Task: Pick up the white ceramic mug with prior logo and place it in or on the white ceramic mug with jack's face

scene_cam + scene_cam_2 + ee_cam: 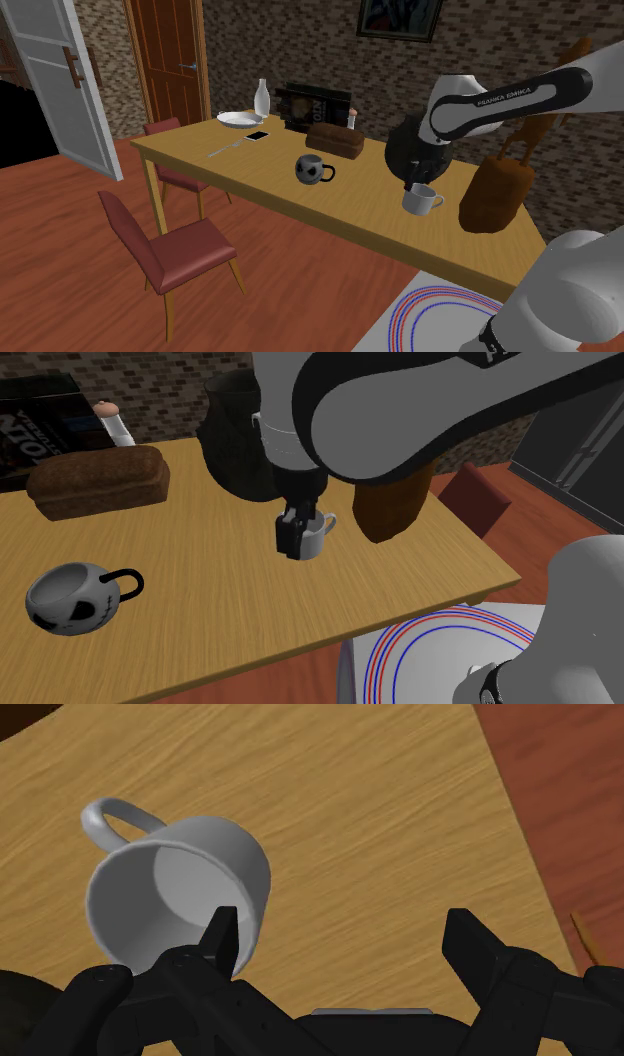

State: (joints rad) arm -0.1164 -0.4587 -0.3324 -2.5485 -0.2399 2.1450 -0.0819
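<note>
A plain white mug [180, 894] stands upright on the wooden table [380, 794], its handle pointing away from the gripper. My gripper [343, 934] is open just above it, and one finger [222, 939] hangs over the mug's near rim while the other is over bare wood. In the second exterior view the gripper [293, 538] is right against the mug [322, 538]. The round mug with Jack's face [75, 598] and a black handle sits far off toward that view's left. From the shoulder view, the white mug [422, 199] is right of the face mug [314, 169].
A black jug [410, 150] and a brown loaf-shaped object [495, 192] stand close around the white mug. A bread loaf [335, 139], a dark box [318, 105], a bottle [262, 98], a plate [238, 119] and a phone [258, 135] are farther back. One red chair is at the table's front side, another at its far left end.
</note>
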